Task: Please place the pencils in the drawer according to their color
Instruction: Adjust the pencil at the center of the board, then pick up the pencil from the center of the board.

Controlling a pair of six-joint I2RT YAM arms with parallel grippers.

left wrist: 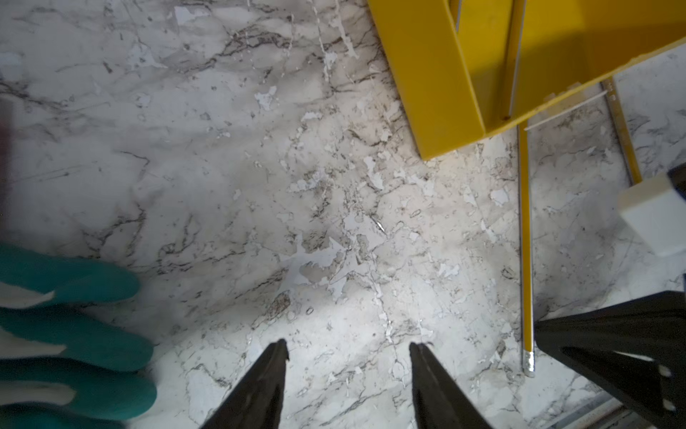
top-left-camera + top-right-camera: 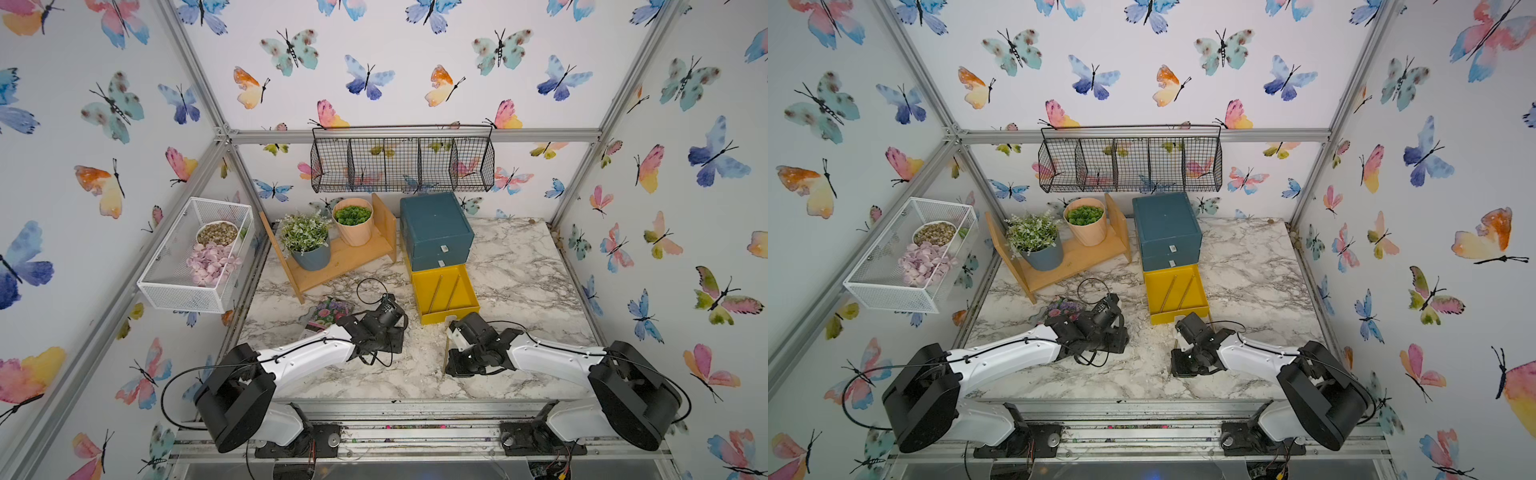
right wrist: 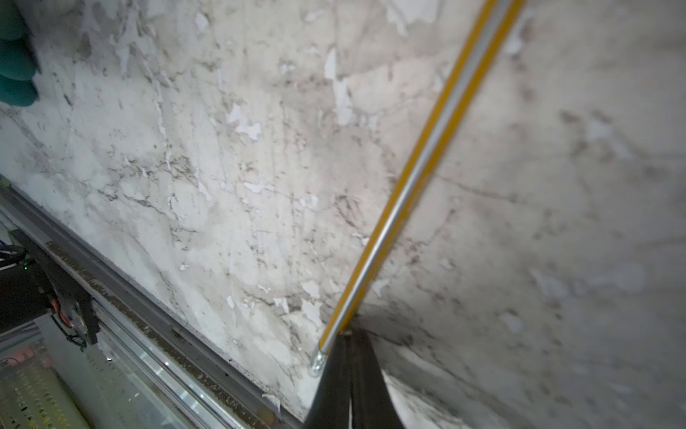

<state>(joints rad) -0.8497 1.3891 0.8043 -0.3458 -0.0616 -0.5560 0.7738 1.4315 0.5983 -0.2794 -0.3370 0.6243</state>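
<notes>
**Fig.** Yellow drawer (image 2: pixel 448 318), lowest in the chest (image 2: pixel 434 226), stood pulled out w/ two gold pencils (image 2: pixel 435 293) lying lengthwise inside. R gripper (image 3: pixel 349 334), just in front of the drawer, was clenched on a third pencil (image 3: pixel 419 167) at its metal-capped end, the shaft running up to the drawer's front; whether it was clear of the table (image 2: pixel 519 270) couldn't be told. L gripper (image 1: pixel 349 347), near the drawer's front corner on the L-arm side, hung over marble w/ jaws parted, gripping nothing.
</notes>
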